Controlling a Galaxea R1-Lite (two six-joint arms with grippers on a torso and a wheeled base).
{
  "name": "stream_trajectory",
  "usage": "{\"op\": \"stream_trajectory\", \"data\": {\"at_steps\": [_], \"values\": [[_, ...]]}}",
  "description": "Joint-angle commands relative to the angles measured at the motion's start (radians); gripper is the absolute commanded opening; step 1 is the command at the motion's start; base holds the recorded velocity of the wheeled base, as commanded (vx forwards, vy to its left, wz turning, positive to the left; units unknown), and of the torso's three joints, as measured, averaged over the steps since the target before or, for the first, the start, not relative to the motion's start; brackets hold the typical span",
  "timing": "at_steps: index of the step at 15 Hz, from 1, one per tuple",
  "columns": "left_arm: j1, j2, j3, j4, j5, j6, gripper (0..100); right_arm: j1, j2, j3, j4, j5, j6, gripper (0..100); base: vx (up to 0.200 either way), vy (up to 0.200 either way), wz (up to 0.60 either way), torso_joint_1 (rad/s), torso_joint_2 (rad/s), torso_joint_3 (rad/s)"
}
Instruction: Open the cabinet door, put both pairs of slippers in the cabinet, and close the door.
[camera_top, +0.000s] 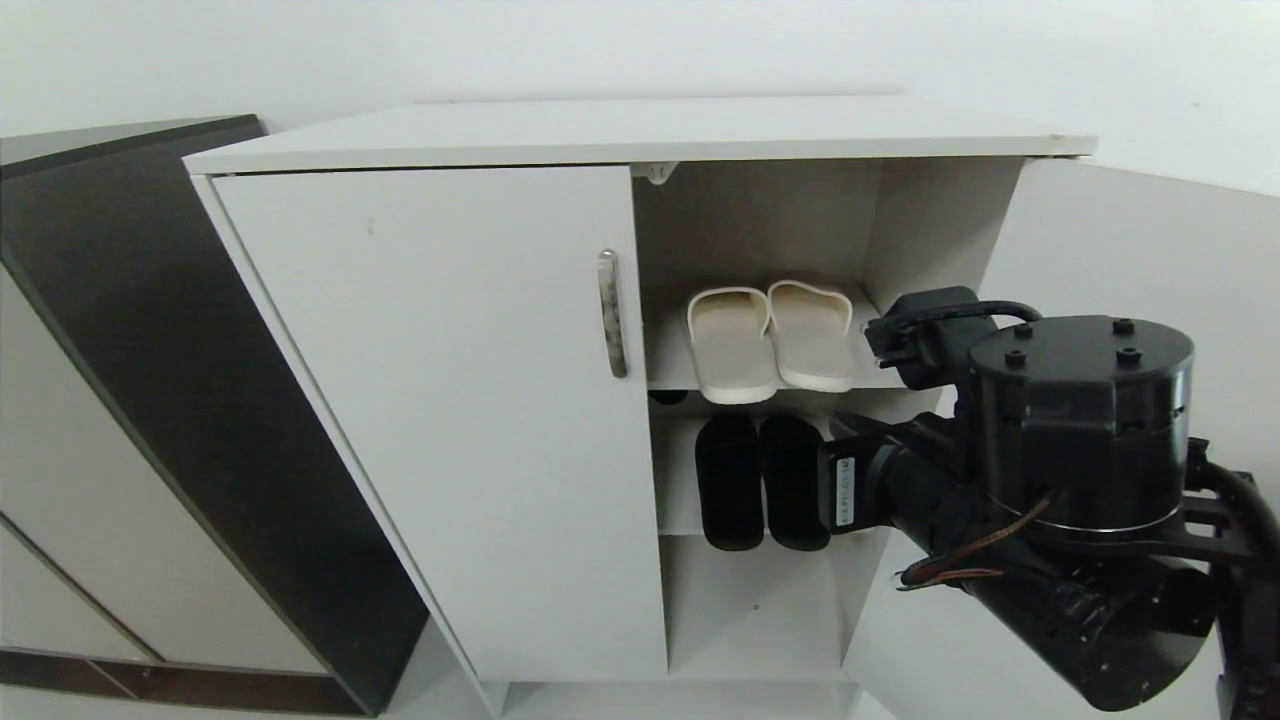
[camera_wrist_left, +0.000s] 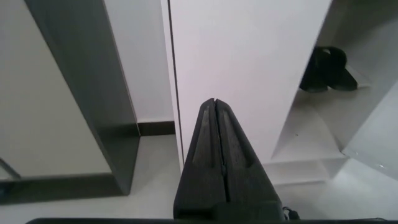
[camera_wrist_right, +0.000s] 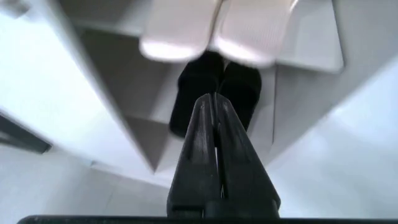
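The white cabinet (camera_top: 620, 130) has its left door (camera_top: 440, 400) closed and its right door (camera_top: 1130, 260) swung wide open. A pair of white slippers (camera_top: 770, 340) lies side by side on the upper shelf. Below it, a pair of black slippers (camera_top: 760, 480) lies on the middle shelf. My right gripper (camera_wrist_right: 214, 96) is shut and empty, just outside the open side, pointing at the black slippers (camera_wrist_right: 189, 93) under the white slippers (camera_wrist_right: 211, 28). My left gripper (camera_wrist_left: 214, 102) is shut and empty, low in front of the closed door, with the black slippers (camera_wrist_left: 326, 68) off to its side.
A metal handle (camera_top: 612, 312) runs along the closed door's inner edge. A dark cabinet (camera_top: 150, 350) stands close against the white cabinet's left side. The bottom compartment (camera_top: 750, 610) holds nothing. My right arm (camera_top: 1080, 480) crowds the space before the open door.
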Motion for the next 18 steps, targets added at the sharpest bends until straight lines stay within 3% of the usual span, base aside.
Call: {"op": "stream_trajectory", "data": {"at_steps": [1, 18], "values": [[0.000, 0.001, 0.000, 0.000, 0.000, -0.001, 0, 0.000, 0.016, 0.004, -0.001, 0.003, 0.004, 0, -0.200, 0.000, 0.00, -0.002, 0.00, 0.007], [0.000, 0.000, 0.000, 0.000, 0.000, 0.001, 0, -0.006, 0.037, 0.038, -0.020, 0.005, 0.001, 0, -0.188, 0.000, 0.00, 0.001, 0.00, 0.003]]}}
